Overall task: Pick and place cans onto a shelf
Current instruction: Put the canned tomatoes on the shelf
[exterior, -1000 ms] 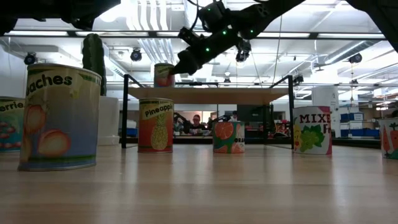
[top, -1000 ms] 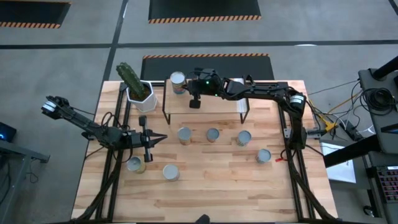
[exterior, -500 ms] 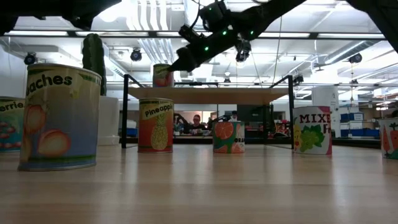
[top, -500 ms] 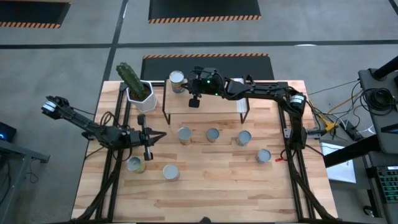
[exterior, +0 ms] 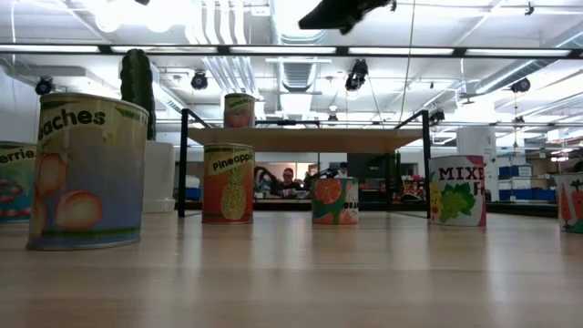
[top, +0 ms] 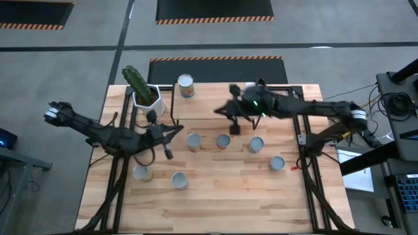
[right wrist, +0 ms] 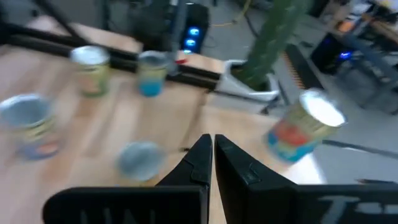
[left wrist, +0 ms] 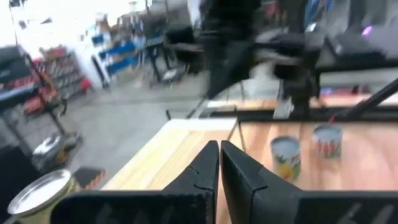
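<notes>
One can (top: 185, 85) stands on the shelf (top: 215, 98), at its far left corner. Seven more cans wait on the surface (top: 222, 189), so most of the job is left. The right gripper (top: 233, 124) hangs over the shelf's near edge, fingers together and empty. The left gripper (top: 166, 147), fingers together too, is near the left cans. Both look blurry.

One can (top: 185, 85) is standing on the shelf (top: 215, 108) beside the cactus (top: 140, 85); seven cans (top: 223, 141) are sitting on the table (top: 222, 196) before it
</notes>
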